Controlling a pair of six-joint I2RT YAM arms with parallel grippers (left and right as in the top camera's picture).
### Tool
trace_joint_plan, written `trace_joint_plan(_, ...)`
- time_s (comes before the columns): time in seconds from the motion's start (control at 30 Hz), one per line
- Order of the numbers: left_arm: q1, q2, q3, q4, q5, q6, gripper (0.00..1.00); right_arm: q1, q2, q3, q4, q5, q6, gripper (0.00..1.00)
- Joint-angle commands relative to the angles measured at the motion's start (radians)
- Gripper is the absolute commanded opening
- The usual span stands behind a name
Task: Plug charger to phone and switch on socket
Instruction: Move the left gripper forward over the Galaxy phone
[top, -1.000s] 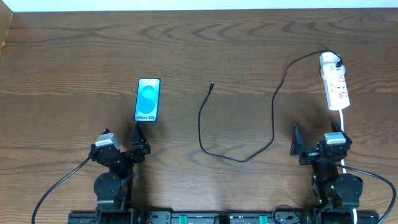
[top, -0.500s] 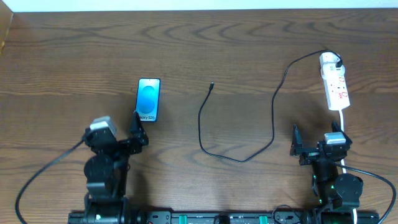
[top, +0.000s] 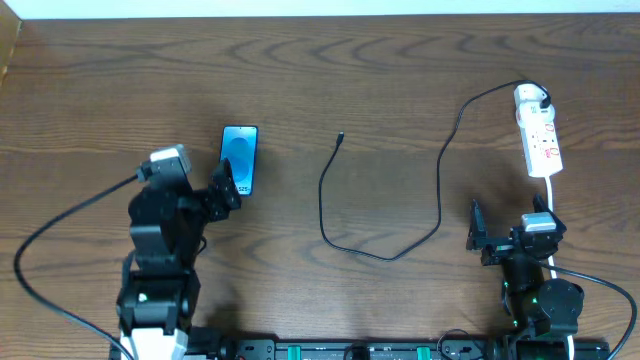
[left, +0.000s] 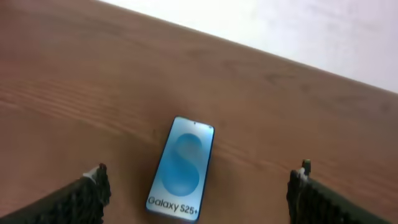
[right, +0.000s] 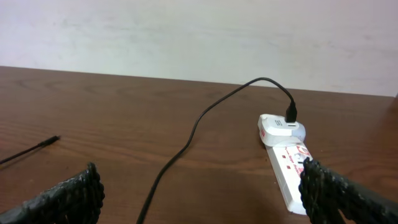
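On the left half of the dark brown wooden bench (top: 400, 60) lies a slim black-edged smartphone (left: 183, 168) with a bright blue screen, face up, its long sides running toward the far edge. The left claw (top: 224, 188) hangs over the smartphone's near end, spread wide and grasping nothing. In the wrist view the smartphone sits between its two black fingers (left: 93, 186), clear of both, text end nearest.

The right claw (top: 477, 233) is released too and empty, held up by the near edge on the right side. Beyond it, toward the far right corner, lies the white elongated power strip (top: 543, 140) with red marks on its face. A white cord (top: 552, 190) runs from its near end back toward that arm.

A white plug (top: 532, 97) sits in the strip's far end. From it the thin black charger cable (top: 325, 200) loops to mid-bench. Its small connector tip (top: 341, 137) lies loose, well apart from the smartphone.
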Motion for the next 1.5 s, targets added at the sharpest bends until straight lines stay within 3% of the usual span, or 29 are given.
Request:
trace_joint_plan(0.0,0.005,0.053,0.103,-0.052,0.006,0.032,0.92,0.007,0.000,-0.001,-0.005,0.000,0.007,0.99)
trace_joint_plan(0.57,0.004,0.464,0.579,-0.394,0.127,0.125,0.92,0.007,0.000,-0.001,-0.005,0.000,0.007,0.99)
trace_joint_plan(1.0,0.004,0.822,1.027,-0.750,0.156,0.201,0.92,0.007,0.000,-0.001,-0.005,0.000,0.007,0.99)
trace_joint_plan(1.47,0.004,0.972,1.036,-0.788,0.156,0.192,0.92,0.007,0.000,-0.001,-0.005,0.000,0.007,0.99)
